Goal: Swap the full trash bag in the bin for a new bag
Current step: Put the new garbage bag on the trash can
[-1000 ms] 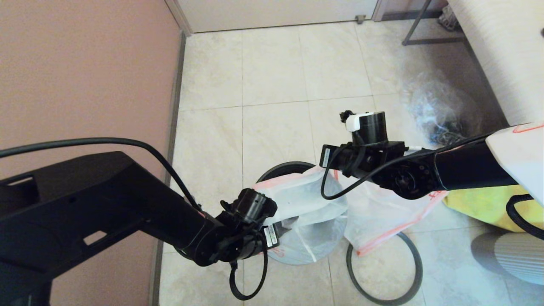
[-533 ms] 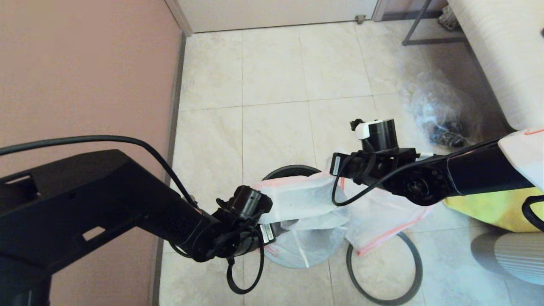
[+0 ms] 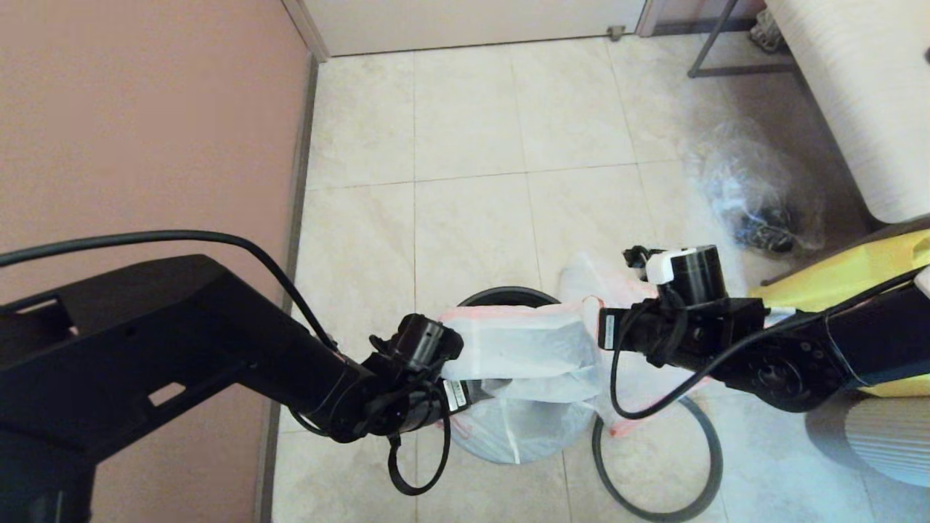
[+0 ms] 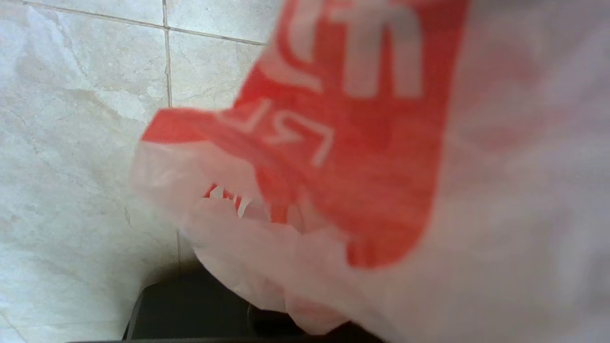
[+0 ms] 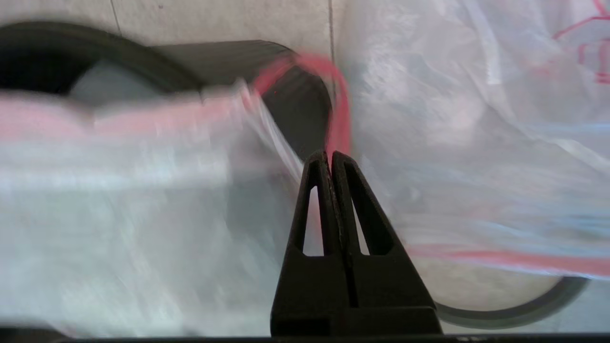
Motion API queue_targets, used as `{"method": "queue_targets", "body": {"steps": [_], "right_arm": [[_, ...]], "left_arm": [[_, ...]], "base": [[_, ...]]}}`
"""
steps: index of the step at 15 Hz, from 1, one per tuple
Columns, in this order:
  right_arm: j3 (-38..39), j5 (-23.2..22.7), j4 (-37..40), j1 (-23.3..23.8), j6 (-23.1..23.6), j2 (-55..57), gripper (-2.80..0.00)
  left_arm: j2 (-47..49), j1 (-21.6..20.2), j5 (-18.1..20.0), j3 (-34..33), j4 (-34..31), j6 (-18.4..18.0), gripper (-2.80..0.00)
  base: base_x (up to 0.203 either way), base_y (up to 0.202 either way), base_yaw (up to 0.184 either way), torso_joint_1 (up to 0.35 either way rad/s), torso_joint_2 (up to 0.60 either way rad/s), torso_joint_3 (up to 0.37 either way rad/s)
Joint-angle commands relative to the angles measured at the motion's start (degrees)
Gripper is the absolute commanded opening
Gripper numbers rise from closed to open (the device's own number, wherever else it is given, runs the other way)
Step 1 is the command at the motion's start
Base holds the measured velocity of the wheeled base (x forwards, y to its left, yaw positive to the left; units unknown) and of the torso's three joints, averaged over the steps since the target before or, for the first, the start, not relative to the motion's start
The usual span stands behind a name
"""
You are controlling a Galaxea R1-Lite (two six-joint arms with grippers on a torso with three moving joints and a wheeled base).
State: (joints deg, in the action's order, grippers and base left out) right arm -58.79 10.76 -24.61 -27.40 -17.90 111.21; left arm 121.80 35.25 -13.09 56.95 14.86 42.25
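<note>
The new bag, white film with a red printed edge, hangs stretched over the black bin, of which only the far rim shows. My left gripper holds the bag's near-left edge; the bag fills the left wrist view and hides the jaws. My right gripper is at the bag's right edge. In the right wrist view this gripper is shut on the red edge, with the bin's wall just beyond. The dark-grey hoop lies on the floor right of the bin.
A clear, full trash bag sits on the tiles at the far right, beside a pale bench or bed on metal legs. A yellow bag lies under my right arm. The pink wall runs along the left.
My right arm has moved right and toward me with the bag's edge, spreading the bag wider above the bin. The left gripper has shifted only slightly.
</note>
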Motion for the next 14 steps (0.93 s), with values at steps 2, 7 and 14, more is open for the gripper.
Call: {"method": "queue_targets", "body": {"steps": [2,7,14], "right_arm": [[5.8,-0.2,-0.8,-1.4,1.4,-5.1,-2.80],[13.4,0.7,-1.3,-5.0,13.2,-14.6,-2.80],[18.5,14.8,0.0,1.8,13.4,-33.3,-2.80]], "left_arm": [[0.5,-0.7,0.3,0.4,0.1,0.3,-2.80],[2.1,-0.6,0.5,0.4,1.0,0.2,-2.80],[3.8,-1.1,0.6,0.3,3.8,-1.3,-2.80]], "base": [[0.000,0.000,0.000,0.000,0.00,0.000],[0.000,0.000,0.000,0.000,0.00,0.000],[0.000,0.000,0.000,0.000,0.00,0.000]]}}
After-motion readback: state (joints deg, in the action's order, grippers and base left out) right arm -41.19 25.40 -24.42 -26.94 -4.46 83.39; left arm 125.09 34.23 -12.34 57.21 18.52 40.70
